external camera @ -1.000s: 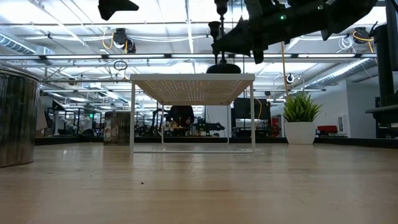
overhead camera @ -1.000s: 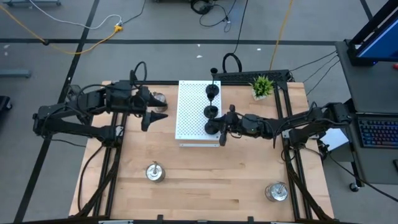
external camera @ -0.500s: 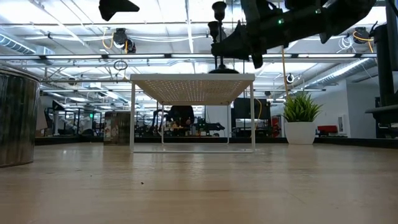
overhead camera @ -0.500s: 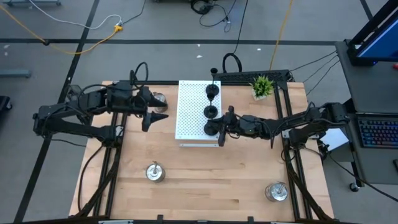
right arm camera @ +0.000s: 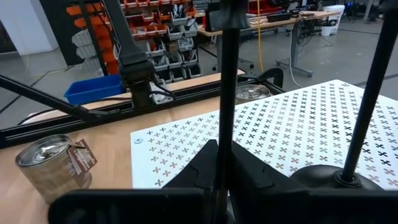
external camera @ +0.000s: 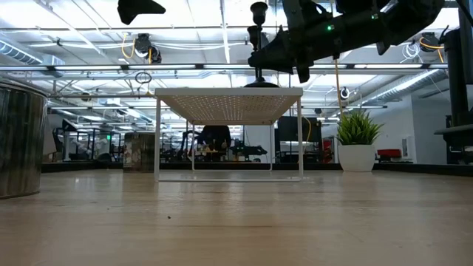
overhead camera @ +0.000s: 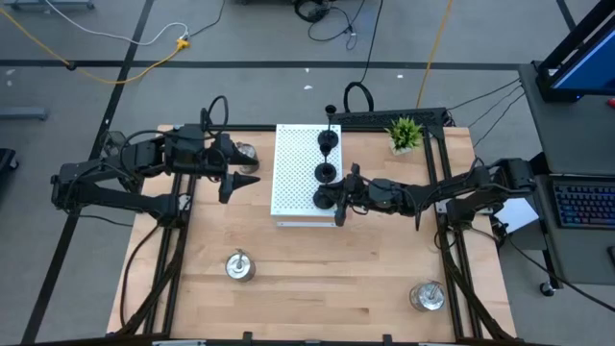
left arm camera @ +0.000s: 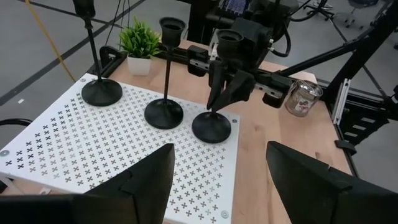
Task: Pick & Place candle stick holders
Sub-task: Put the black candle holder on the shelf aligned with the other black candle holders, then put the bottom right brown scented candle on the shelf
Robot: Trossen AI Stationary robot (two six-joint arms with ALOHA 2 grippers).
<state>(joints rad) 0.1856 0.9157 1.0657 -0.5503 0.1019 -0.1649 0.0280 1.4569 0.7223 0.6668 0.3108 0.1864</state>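
Three black candle stick holders stand on their round bases in a row along the right side of the white perforated board [overhead camera: 300,173]: far [overhead camera: 328,141], middle [overhead camera: 327,173], near [overhead camera: 327,199]. My right gripper [overhead camera: 339,200] is shut on the near one, which also shows in the left wrist view [left arm camera: 212,126]. My left gripper [overhead camera: 242,179] hangs open and empty above the table, left of the board. Three silver holders stand on the table: by the left gripper [overhead camera: 244,152], front left [overhead camera: 238,264], front right [overhead camera: 426,296]. My right gripper pinches the near black holder's thin stem [left arm camera: 217,102] between its two fingers [left arm camera: 237,87], in the stem's lower half. The fingers come about level from the table's right and lie across the stem [right arm camera: 226,93]. The holder stands upright, its round base [external camera: 260,83] on the board.
A small green potted plant [overhead camera: 405,133] stands at the back right of the table. The board stands raised on legs [external camera: 157,140]. One silver holder [external camera: 18,140] looms at the left of the low view. Bare wood lies between the front two silver holders.
My right gripper has carried the near black holder a little toward the table's left and slightly down, still shut on its stem. The holder has stayed upright, and its base now sits flatter on the board's top.
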